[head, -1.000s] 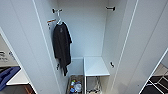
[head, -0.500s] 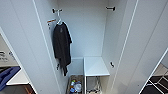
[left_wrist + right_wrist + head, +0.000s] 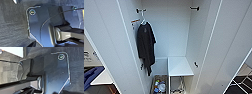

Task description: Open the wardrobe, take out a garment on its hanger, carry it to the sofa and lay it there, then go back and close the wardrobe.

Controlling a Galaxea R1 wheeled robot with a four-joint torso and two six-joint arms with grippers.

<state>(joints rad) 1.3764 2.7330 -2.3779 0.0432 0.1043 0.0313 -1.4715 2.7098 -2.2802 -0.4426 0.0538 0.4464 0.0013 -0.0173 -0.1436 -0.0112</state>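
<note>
White interior: your wardrobe (image 3: 169, 30) stands open straight ahead, doors (image 3: 106, 45) flung wide (dark shirt (image 3: 146, 47) remains); gripper states cannot be told.

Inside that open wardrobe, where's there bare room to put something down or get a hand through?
The white shelf at the lower right of the wardrobe is bare, bordered by the back wall and right side wall. The upper right, under the dark bracket, is open for a hand. The left is taken by the dark shirt, and the bin below it is crowded.

No readable text or labels anywhere.
</note>
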